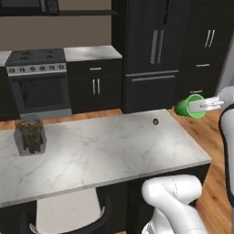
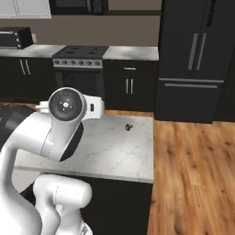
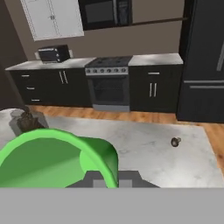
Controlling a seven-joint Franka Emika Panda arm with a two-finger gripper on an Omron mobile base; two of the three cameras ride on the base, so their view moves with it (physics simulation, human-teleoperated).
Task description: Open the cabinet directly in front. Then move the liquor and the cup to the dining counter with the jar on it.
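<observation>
Hand point(image 1: 197, 106) pinching cup point(image 1: 189, 106) by its rim, held in the air just off the surface's point(image 1: 114, 146) right end; cup lies on its side, mouth toward the hand; jar stands well apart at the far left end; placing calls for a move jar-ward over the marble and righting the cup; fingertips hidden behind green wall; liquor not made out; small dark object point(image 1: 155, 121) on surface unidentifiable.

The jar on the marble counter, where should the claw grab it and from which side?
Grip the jar around its glass wall, coming in level from the side. It stands upright on the dining counter, and brown sticks fill its mouth, so a top-down pinch looks poor. The claw is shut on the cup.
</observation>
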